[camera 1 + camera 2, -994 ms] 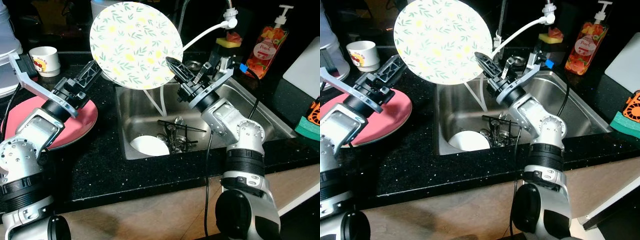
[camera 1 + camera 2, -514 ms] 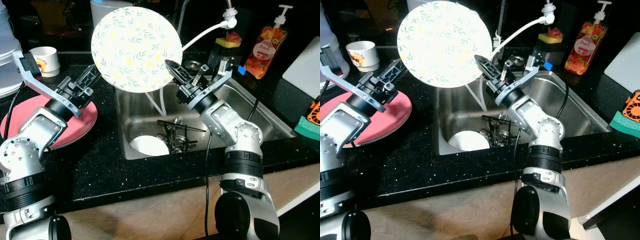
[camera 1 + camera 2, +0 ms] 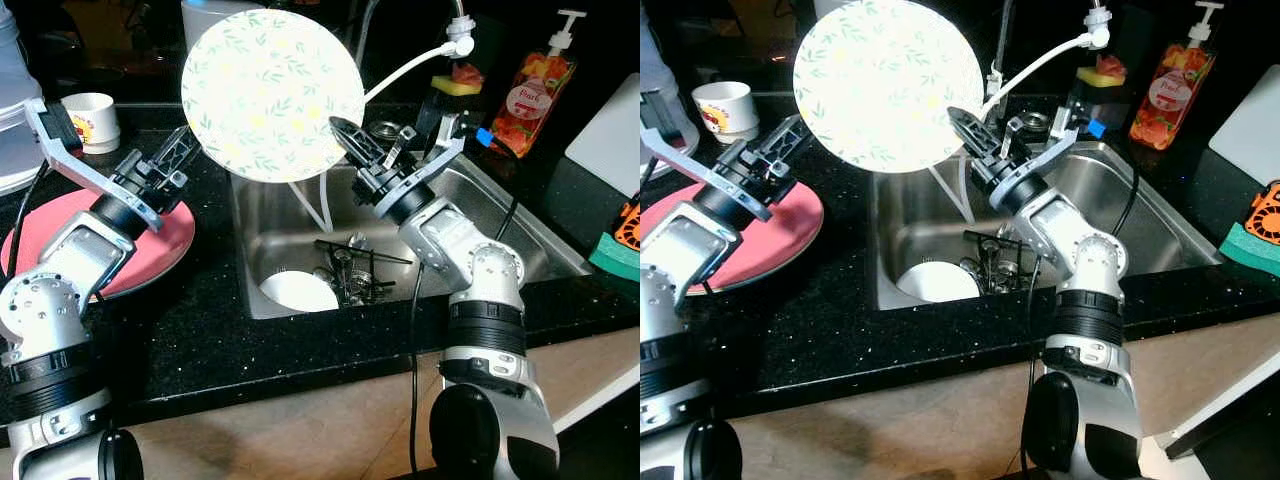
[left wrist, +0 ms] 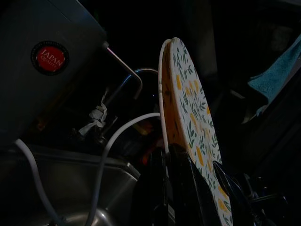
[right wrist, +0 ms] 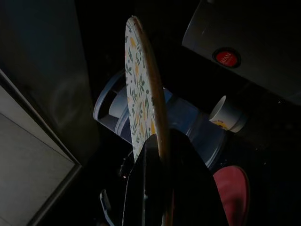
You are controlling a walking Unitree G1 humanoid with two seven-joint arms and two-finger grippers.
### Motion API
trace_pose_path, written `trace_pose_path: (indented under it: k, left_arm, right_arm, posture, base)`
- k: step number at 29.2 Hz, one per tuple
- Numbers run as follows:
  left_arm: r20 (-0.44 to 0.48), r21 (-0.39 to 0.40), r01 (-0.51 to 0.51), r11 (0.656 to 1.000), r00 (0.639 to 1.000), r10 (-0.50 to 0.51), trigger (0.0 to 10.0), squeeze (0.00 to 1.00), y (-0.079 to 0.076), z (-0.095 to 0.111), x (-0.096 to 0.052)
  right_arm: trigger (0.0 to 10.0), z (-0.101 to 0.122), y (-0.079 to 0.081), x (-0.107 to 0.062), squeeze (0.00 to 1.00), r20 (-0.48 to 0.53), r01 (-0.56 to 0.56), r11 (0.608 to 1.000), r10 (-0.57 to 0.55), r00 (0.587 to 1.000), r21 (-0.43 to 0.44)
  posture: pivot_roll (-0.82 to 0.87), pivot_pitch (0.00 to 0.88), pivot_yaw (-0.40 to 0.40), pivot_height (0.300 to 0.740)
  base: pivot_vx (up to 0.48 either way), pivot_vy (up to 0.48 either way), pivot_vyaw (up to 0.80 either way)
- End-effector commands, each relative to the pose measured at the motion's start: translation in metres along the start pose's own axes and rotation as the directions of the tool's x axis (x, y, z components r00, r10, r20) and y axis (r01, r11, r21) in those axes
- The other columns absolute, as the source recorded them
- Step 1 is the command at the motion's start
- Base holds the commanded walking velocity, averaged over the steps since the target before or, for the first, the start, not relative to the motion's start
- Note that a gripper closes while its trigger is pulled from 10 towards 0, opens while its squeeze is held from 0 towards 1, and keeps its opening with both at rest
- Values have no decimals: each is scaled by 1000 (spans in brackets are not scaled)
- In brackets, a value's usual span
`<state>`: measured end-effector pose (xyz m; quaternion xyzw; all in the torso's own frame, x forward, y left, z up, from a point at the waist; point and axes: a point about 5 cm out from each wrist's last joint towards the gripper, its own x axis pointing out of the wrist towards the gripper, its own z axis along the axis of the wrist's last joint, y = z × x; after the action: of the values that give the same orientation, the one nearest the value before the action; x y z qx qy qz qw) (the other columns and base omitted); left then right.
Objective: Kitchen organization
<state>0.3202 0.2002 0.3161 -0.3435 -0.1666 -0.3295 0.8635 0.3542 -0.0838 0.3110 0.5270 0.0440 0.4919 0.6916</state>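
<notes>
Overhead, the floral plate (image 3: 272, 95) stands on edge above the far left corner of the sink (image 3: 480, 205), held between both grippers. The left gripper (image 3: 183, 150) pinches its lower left rim, fingers closed on either face of the plate, and the right gripper (image 3: 350, 140) clamps the lower right rim the same way (each wrist view shows the rim wedged between black fingers). Its patterned face turns toward the robot, upright. A red plate (image 3: 150, 245) lies on the counter to the left, below the left arm.
</notes>
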Motion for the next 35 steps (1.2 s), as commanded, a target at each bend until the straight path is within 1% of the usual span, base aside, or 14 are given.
trace_pose_path:
  k: [1,5,6,7,11,13,16,17,18,19,26,29,30,35]
  left_arm:
    - [22,22,-7,1000,1000,6,0,0,-1,5,1]
    - [27,28,-7,1000,1000,6,0,0,-2,7,2]
    - [30,29,-8,1000,1000,7,0,0,-2,7,2]
    - [35,31,-9,999,999,8,0,0,-2,8,1]
    - [51,36,-14,999,999,12,0,0,-2,12,2]
    - [60,38,-14,999,998,12,0,0,-2,15,2]
    - [70,39,-18,999,997,15,0,0,-2,17,2]
    - [74,39,-19,999,997,16,0,0,-2,18,2]
    - [74,39,-19,999,997,16,0,0,-2,18,2]
    - [77,39,-19,999,997,16,0,0,-2,18,1]
    - [151,46,-54,997,987,47,0,0,-1,30,2]
    - [190,46,-72,996,980,62,0,0,0,37,2]
    - [212,48,-80,996,975,68,0,0,1,40,2]
    - [282,42,-112,993,955,95,0,0,3,50,0]
  right_arm:
    - [10000,-1,5,-1,0,-14,-41,999,40,999,-16]
    - [10000,-2,5,-1,137,-16,-40,999,40,999,-20]
    - [10000,-2,5,-1,867,-16,-39,999,39,999,-20]
    - [10000,-2,4,-1,1000,-14,-37,999,37,999,-20]
    - [10000,-1,3,-2,1000,-12,-19,999,19,1000,-27]
    - [10000,-1,1,-2,43,-13,-7,999,6,1000,-34]
    - [10000,0,0,-3,0,-5,-2,999,2,1000,-32]
    - [4745,0,-1,-3,0,1,0,1000,0,1000,-28]
    - [4745,0,-1,-3,0,1,0,1000,0,1000,-28]
    - [0,1,-1,-3,0,8,0,1000,0,1000,-23]
    - [392,1,-3,-5,0,9,13,1000,-13,1000,-24]
    - [2706,1,-5,-7,0,5,27,999,-27,1000,-34]
    - [10000,1,-6,-7,0,1,38,998,-38,999,-44]
    - [10000,4,-10,-10,0,2,81,993,-81,997,-85]
  posture:
    - [-17,104,-45,740]
    - [-17,103,-44,740]
    - [-17,101,-44,740]
    - [-17,100,-44,740]
    - [-17,98,-44,740]
    - [-15,95,-45,740]
    - [-15,94,-45,740]
    - [-15,93,-45,740]
    - [-15,93,-45,740]
    - [-16,92,-45,740]
    - [-16,89,-45,740]
    - [-16,90,-46,740]
    - [-16,93,-46,740]
    - [-17,98,-48,740]
  base:
    - [0,0,0]
    - [0,0,0]
    - [0,0,0]
    - [0,0,0]
    - [0,0,0]
    - [0,0,0]
    - [0,0,0]
    - [0,0,0]
    - [0,0,0]
    - [0,0,0]
    - [0,0,0]
    - [0,0,0]
    - [0,0,0]
    - [0,0,0]
